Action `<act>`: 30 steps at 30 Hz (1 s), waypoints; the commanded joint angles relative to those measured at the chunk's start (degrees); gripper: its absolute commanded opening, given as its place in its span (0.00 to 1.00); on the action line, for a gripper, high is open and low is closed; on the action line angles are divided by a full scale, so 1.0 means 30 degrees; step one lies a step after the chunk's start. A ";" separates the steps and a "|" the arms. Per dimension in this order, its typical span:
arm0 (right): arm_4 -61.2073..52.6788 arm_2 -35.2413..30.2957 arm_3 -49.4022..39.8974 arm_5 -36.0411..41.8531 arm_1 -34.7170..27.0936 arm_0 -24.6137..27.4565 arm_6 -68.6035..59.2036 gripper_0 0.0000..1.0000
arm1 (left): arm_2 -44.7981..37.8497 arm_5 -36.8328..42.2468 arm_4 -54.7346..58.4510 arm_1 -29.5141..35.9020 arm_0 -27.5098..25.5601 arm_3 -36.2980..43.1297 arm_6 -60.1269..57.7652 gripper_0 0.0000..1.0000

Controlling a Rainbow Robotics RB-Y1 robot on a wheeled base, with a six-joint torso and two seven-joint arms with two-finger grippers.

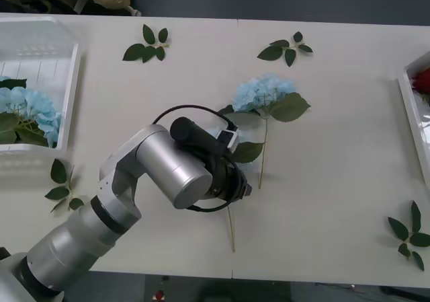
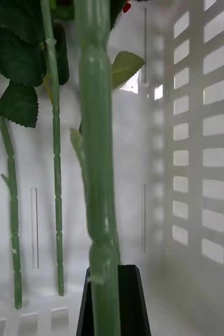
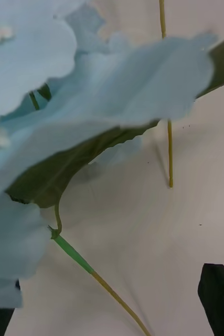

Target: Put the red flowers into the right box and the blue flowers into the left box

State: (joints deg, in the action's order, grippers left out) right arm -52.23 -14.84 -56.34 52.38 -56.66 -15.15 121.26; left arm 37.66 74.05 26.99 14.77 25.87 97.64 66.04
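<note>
Blue flowers [image 1: 265, 93] lie mid-table, heads together; one thin stem [image 1: 261, 161] runs toward the front beside my left wrist, another stem [image 1: 231, 231] comes out from under it. My left gripper [image 1: 238, 184] hangs low over that second stem. Up close its black fingers [image 3: 219, 294] stand open at either side of the stem [image 3: 91, 270], with pale blue petals [image 3: 117, 89] just beyond. More blue flowers [image 1: 30, 110] lie in the left box [image 1: 67, 93]. My right gripper [image 2: 117, 299] is inside the right box [image 1: 410, 107], shut on a red flower's green stem [image 2: 98, 157]. A red bloom [image 1: 422, 80] shows in that box.
Loose green leaf sprigs lie at the back left [image 1: 148, 46], the back middle [image 1: 289, 50], the front left [image 1: 62, 184] and the front right [image 1: 410, 235]. Other stems [image 2: 54, 157] and leaves rest on the box's floor.
</note>
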 commanded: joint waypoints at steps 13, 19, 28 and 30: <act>-0.0051 -0.0094 -0.0146 -0.0586 -0.0831 -0.0193 -0.0312 0.83 | 0.2330 -0.0220 -0.0500 -0.0176 0.2803 -0.2811 -0.0186 1.00; -0.1047 -0.0064 -0.0146 -0.0234 -0.0831 -0.0193 0.0156 0.86 | 0.3033 -0.0953 -0.0470 -0.0205 0.3008 -0.3778 -0.0186 1.00; -0.5207 -0.0211 -0.0615 0.1934 -0.0861 -0.0163 -0.0049 0.86 | 0.3180 -0.1333 -0.0529 -0.0352 0.3155 -0.4393 -0.0156 0.04; -0.5559 -0.0211 -0.0996 0.2403 -0.0831 -0.0193 -0.0224 0.86 | 0.3180 -0.1333 -0.0558 -0.0352 0.3155 -0.4393 -0.0186 0.01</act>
State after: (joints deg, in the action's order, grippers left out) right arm -67.91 -14.84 -56.58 58.62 -56.66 -15.16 121.27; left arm 46.66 70.65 25.52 14.76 34.99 84.37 66.04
